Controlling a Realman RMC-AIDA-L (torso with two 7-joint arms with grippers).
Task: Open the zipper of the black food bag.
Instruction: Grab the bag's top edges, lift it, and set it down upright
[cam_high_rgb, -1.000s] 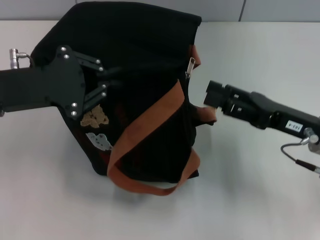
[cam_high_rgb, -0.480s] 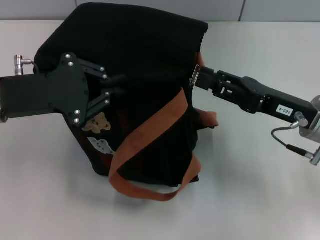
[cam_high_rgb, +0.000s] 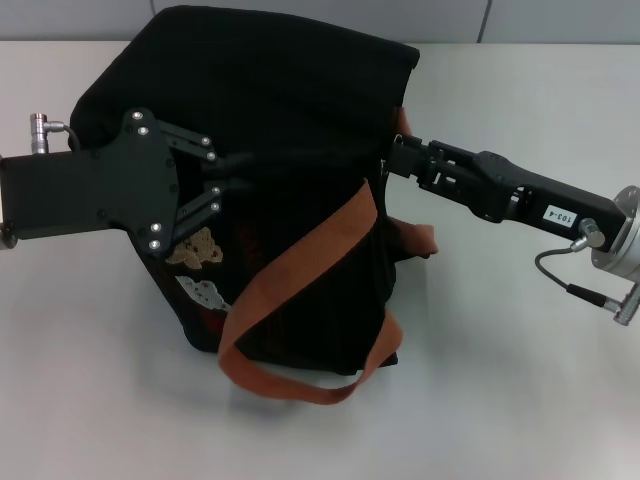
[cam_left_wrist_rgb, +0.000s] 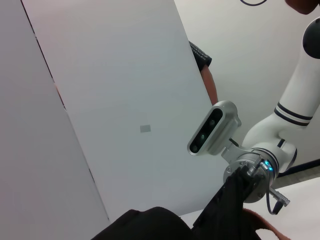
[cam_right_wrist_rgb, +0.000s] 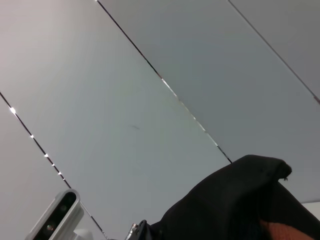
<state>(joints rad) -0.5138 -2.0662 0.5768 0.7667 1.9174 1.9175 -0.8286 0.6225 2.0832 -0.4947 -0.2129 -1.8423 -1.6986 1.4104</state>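
**Both grippers at the black food bag, zipper end reached from the right**

While the black food bag (cam_high_rgb: 270, 200) occupies the centre and upper middle of the head view, standing on the white table (cam_high_rgb: 520, 380), both arms reach in from the frame's opposite sides. The left gripper (cam_high_rgb: 228, 180) enters from the left edge at mid-height; its dark linkage fingers (cam_high_rgb: 196, 145) are nearly closed, holding the fabric of the bag's left face, just above the tan bear patch (cam_high_rgb: 196, 247) and the white patch (cam_high_rgb: 203, 292). The right gripper (cam_high_rgb: 395, 160) enters from the right edge, angled up toward the centre, with its tip at the bag's right edge where the zipper (cam_high_rgb: 383, 165) ends. The fingertips there merge with the dark fabric, so whether they are together, apart, or clamped on the pull cannot be told. One orange-brown strap (cam_high_rgb: 300, 255) crosses the bag's front diagonally and loops onto the table at lower centre; a second strap end (cam_high_rgb: 420, 238) lies just below the right arm. In the left wrist view, the bag (cam_left_wrist_rgb: 150, 224) fills the bottom edge, with the right arm's wrist camera (cam_left_wrist_rgb: 212, 127) at centre right. In the right wrist view, black fabric (cam_right_wrist_rgb: 235, 200) rises from the lower right against grey wall panels (cam_right_wrist_rgb: 150, 75).
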